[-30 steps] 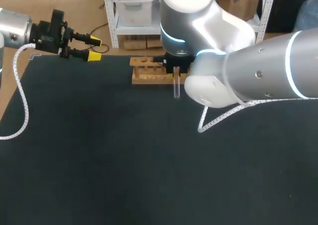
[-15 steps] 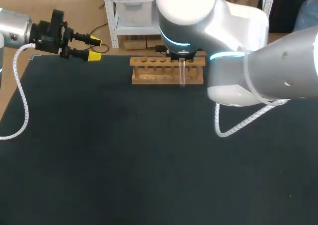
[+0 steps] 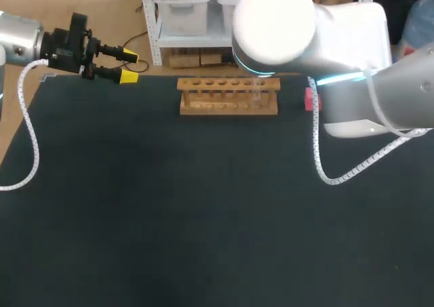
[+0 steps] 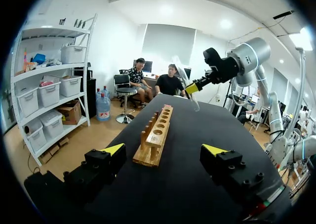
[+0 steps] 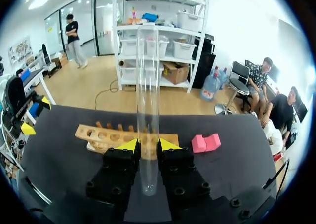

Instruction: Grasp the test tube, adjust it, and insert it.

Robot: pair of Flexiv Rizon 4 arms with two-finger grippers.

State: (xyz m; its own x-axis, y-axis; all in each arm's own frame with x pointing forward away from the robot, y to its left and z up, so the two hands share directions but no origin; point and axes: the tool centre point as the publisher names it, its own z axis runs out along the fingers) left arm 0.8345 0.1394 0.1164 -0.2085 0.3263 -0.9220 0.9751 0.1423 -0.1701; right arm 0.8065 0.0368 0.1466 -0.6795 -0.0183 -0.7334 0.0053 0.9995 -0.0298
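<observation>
1. Head view: the left gripper [image 3: 128, 66] hangs over the far left corner of the black table [image 3: 169, 219]. Its yellow-tipped fingers are parted and nothing is between them.
2. The wooden rack [image 3: 228, 96] lies near the table's far edge. The right arm [image 3: 305, 36] comes in from the right, and its bulk hides its pincer.
3. The test tube [image 3: 256, 93] shows faintly, upright in front of the rack's right part. From here I cannot tell whether it touches the rack. A pink block [image 3: 310, 101] lies just right of the rack.
4. Left wrist view: the left gripper [image 4: 164, 150] has its fingers wide apart and holds nothing. The rack [image 4: 155, 134] lies ahead of it, lengthwise.
5. Beyond the rack's far end, the right gripper [image 4: 192, 88] clamps the test tube [image 4: 181, 74]. The tube is tilted, and its lower end is clear of the table [image 4: 197, 135] and of the rack.
6. Right wrist view: the right gripper [image 5: 148, 145] is closed on the test tube [image 5: 148, 85], with both yellow tips pressing its sides near the rounded end.
7. The rack [image 5: 98, 134] lies ahead of the fingers, with the pink block [image 5: 206, 143] just beside its end. The left gripper [image 5: 35, 115] is well off to the side, at the table's edge.
</observation>
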